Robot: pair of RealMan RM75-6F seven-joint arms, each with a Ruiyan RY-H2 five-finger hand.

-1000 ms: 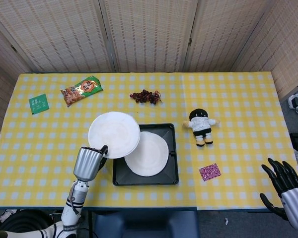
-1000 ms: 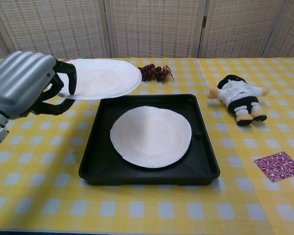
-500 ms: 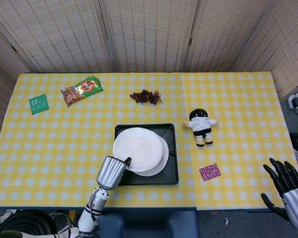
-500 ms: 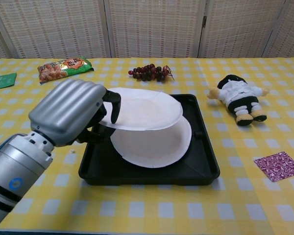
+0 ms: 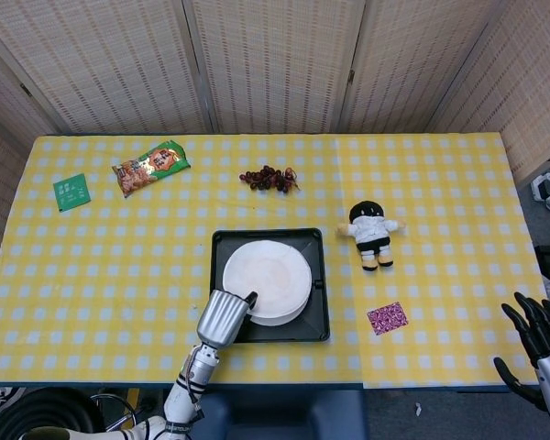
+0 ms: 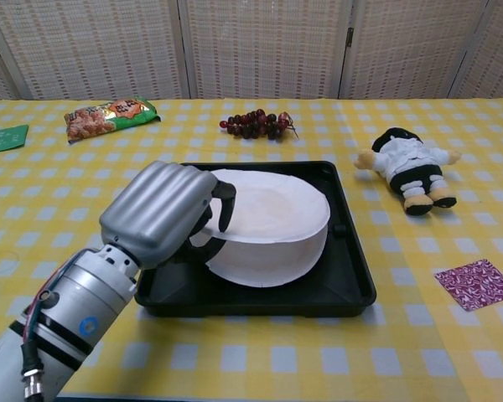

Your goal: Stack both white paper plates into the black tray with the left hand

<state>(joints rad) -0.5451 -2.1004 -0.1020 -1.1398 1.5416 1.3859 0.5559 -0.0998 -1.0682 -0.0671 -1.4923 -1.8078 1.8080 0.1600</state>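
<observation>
lower plate [image 6: 264, 270] mostly hidden, right hand [image 5: 541, 341] cropped

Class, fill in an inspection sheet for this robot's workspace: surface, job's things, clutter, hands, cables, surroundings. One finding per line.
Surface: table under a yellow checked cloth.
Job's things: black tray near the front edge; lower plate lies flat in it; upper plate is held above it, tilted, not yet laid down.
Clutter: snack bag, green card, grapes, doll, purple square, all outside the tray.
Hands: left hand pinches the upper plate's rim; right hand off the table's corner, fingers spread, holding nothing.
Cables: wires along the left forearm; a plug by the right wall.
Surroundings: woven folding screens behind.
</observation>
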